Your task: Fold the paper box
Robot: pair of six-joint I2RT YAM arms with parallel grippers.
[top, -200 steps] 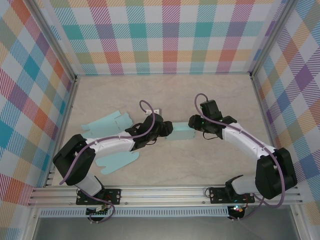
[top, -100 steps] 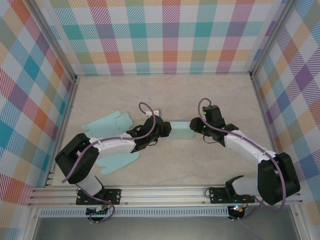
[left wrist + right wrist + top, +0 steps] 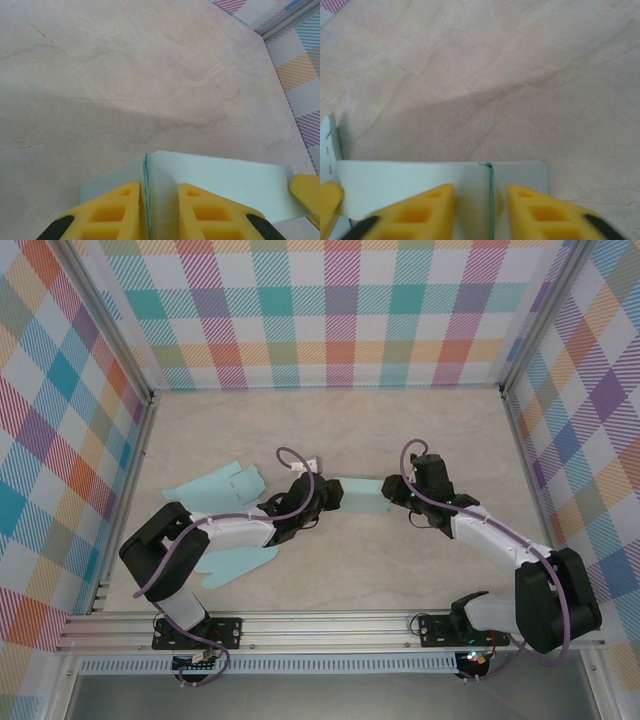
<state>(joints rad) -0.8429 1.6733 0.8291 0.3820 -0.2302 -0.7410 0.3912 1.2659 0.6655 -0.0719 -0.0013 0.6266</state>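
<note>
**A:** ok so where's everything sitting? big stuff first pls

**B:** Pale marbled surface point(image 3: 330, 575) with checked walls point(image 3: 330, 320) on three sides. The left arm point(image 3: 225, 530) comes in from the near left and the right arm point(image 3: 495, 535) from the near right, and they meet about mid-surface. Over on the left lie a far paper sheet point(image 3: 210, 487) and a near paper sheet point(image 3: 238, 564), both mint and flat. The near one is partly under the left arm.

**A:** and the paper box?

**B:** The paper box point(image 3: 360, 497) is mint too, partly folded up, right in the middle between the two arms. The left claw point(image 3: 331, 498) is at its left end, the right claw point(image 3: 391, 494) at its right end.

**A:** are they actually gripping it?

**B:** Looks like it. On the left wrist cam the yellow fingers point(image 3: 115, 210) are nearly together with a folded edge of the box pinched between them. Right wrist cam is much the same: fingers point(image 3: 540, 210) close together, a seam of the box running up between them. Can't tell if the box is touching the surface.
</note>
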